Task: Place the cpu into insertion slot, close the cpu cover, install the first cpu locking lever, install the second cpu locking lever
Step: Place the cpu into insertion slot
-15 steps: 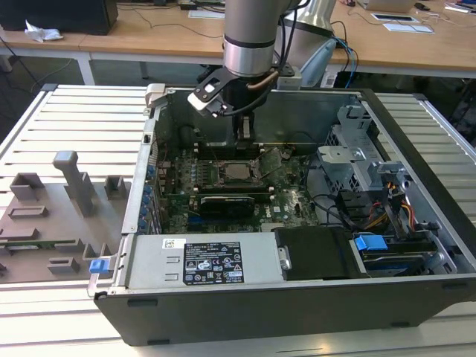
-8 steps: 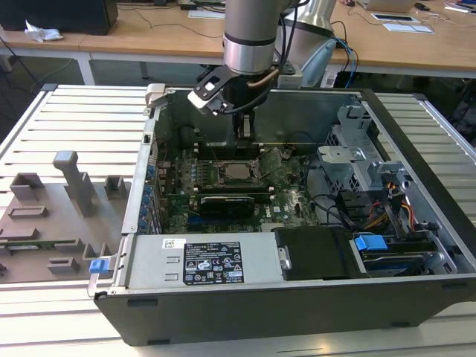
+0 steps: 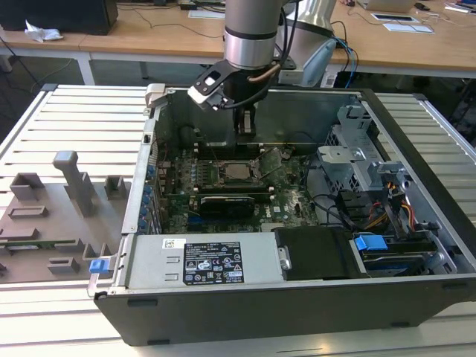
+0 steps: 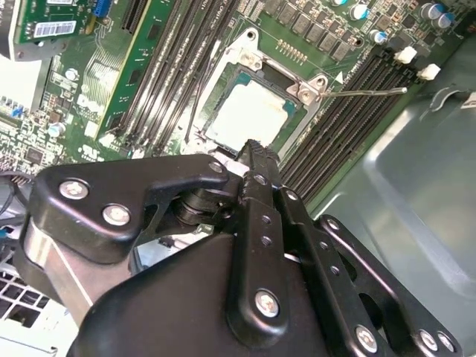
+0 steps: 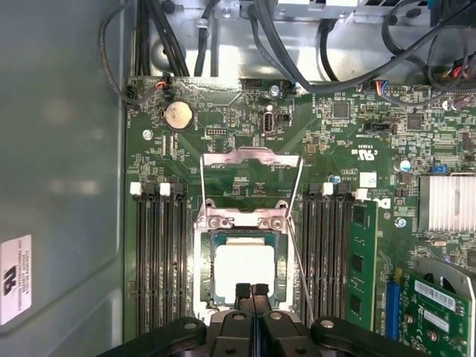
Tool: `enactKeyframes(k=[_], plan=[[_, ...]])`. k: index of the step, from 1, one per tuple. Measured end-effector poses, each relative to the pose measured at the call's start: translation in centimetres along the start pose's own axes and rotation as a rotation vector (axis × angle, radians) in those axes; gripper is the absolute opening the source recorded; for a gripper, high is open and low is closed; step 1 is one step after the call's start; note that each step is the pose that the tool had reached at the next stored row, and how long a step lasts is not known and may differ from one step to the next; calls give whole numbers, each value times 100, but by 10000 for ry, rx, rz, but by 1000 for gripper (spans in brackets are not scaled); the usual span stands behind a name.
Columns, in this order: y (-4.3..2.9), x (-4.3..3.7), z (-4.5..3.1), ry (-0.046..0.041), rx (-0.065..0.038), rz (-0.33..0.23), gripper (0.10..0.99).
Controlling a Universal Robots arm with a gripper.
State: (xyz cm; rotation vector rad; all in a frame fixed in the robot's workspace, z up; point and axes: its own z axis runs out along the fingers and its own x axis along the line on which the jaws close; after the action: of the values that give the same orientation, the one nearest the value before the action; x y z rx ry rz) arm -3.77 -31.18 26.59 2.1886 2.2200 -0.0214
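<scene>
Jaws pressed together, pinching nothing, hang above one edge of the cpu [image 5: 242,269], which lies flat in the insertion slot [image 5: 206,277]. The cpu cover [image 5: 253,158] stands lifted open, off the chip. A white printed sticker [image 5: 15,279] sits on the case wall, and another printed label [image 3: 216,260] covers the grey power supply [image 3: 149,258].

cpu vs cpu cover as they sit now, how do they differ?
The cpu is a solid pale square; the cpu cover is a silver frame with board showing through its window. The cpu lies flat in the insertion slot; the cpu cover stands swung open past it. Both are square, metallic.
</scene>
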Motion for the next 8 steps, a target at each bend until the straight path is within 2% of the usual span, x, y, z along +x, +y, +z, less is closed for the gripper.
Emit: enactKeyframes(k=[8], plan=[[2, -5, -172, 0, 0, 0, 106]])
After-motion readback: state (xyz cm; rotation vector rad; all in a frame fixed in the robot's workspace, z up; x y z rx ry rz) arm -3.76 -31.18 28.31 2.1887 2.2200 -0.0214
